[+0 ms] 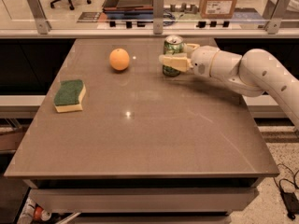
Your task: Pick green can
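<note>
The green can [173,45] stands upright on the brown table [154,139] at the back, right of centre. My gripper [180,55] reaches in from the right at can height. It is open and straddles the can: one cream finger [172,61] crosses the can's front, and the other finger [190,46] is behind it to the right. The can's lower front is partly hidden by the near finger. The can rests on the table.
An orange [119,59] sits to the left of the can. A yellow sponge with a green top [69,95] lies near the left edge. A railing with posts [158,6] runs behind the table's back edge, close behind the can.
</note>
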Motion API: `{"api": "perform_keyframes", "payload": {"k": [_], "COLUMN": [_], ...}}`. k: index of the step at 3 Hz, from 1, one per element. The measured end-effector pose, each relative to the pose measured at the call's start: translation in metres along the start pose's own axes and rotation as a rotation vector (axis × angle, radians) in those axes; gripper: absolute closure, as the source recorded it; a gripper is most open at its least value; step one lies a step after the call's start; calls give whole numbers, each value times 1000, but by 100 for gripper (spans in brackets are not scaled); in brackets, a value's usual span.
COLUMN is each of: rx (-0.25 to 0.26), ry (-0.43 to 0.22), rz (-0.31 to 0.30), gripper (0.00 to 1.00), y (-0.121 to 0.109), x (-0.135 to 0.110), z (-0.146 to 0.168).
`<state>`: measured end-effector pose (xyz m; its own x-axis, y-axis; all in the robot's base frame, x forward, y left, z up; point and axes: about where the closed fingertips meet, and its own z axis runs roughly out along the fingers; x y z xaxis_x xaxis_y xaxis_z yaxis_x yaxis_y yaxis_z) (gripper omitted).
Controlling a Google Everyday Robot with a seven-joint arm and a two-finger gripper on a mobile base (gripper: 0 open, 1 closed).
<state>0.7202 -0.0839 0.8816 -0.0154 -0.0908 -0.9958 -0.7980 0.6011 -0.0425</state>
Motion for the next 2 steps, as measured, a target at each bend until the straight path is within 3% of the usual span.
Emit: {"api": "perform_keyframes", "payload": {"k": [2], "rx": [-9], "ry": [-1], "rz": [0], "gripper": [87], "y": [4], "x": [-1], "z": [5]}}
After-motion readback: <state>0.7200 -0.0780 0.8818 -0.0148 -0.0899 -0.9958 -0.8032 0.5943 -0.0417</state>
